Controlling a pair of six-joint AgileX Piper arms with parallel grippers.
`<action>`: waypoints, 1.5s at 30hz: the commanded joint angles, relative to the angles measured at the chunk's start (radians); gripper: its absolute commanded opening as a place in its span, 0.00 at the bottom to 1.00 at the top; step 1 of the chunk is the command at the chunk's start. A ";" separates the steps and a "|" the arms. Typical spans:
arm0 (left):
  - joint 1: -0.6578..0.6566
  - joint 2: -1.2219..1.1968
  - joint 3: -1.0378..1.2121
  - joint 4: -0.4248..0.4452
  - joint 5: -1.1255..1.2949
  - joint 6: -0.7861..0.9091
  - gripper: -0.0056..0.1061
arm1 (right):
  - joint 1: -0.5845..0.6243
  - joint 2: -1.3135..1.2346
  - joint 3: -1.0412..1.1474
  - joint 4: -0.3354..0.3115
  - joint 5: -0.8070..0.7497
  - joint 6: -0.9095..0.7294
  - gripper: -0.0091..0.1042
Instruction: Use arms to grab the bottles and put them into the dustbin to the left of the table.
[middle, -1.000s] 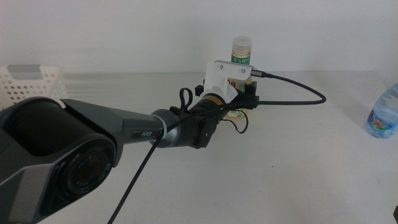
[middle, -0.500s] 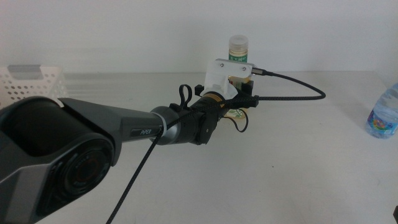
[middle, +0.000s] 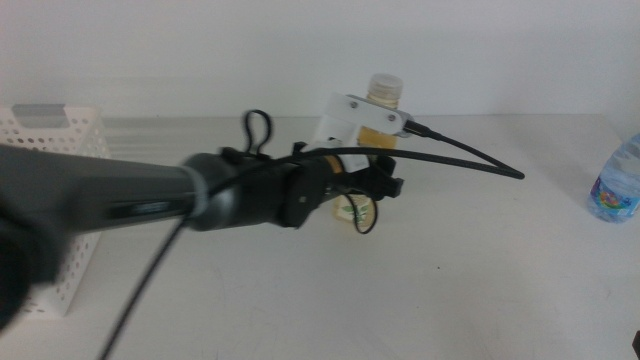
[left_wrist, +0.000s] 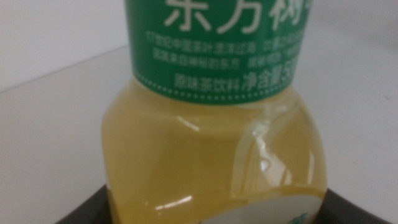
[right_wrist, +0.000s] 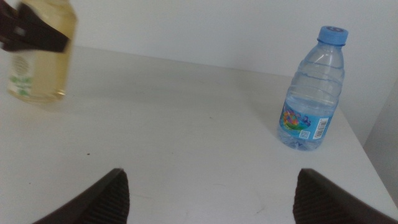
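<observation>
My left gripper (middle: 378, 182) is shut on the pale-yellow tea bottle (middle: 352, 208) near the middle of the table (middle: 460, 280), far side. The bottle leans, its whitish cap (middle: 385, 87) showing above the white housing. In the left wrist view the tea bottle (left_wrist: 211, 149) and its green label fill the picture between the dark jaws. A small clear water bottle (middle: 616, 184) with a blue label stands at the right edge. My right gripper (right_wrist: 214, 198) hangs open low over the table, with the water bottle (right_wrist: 310, 93) ahead and the tea bottle (right_wrist: 38, 59) further off.
The white perforated dustbin (middle: 45, 135) stands at the table's left end, partly behind the left arm. A black cable (middle: 470, 160) loops from the left wrist out to the right. A white wall backs the table.
The left arm has swung toward the left and blurs with motion. The tea bottle in its grip has tilted and shifted left and nearer. The water bottle has stayed put.
</observation>
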 joint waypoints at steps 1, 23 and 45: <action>-0.002 -0.173 0.025 -0.005 -0.134 0.004 0.01 | -0.003 -0.028 -0.008 -0.007 -0.070 -0.008 0.72; 0.313 -0.658 0.050 -0.015 0.974 0.002 0.01 | -0.003 -0.028 -0.008 -0.007 -0.070 -0.008 0.72; 0.887 -0.415 -0.453 -0.003 1.542 0.170 0.01 | -0.003 -0.028 -0.008 -0.007 -0.070 -0.008 0.72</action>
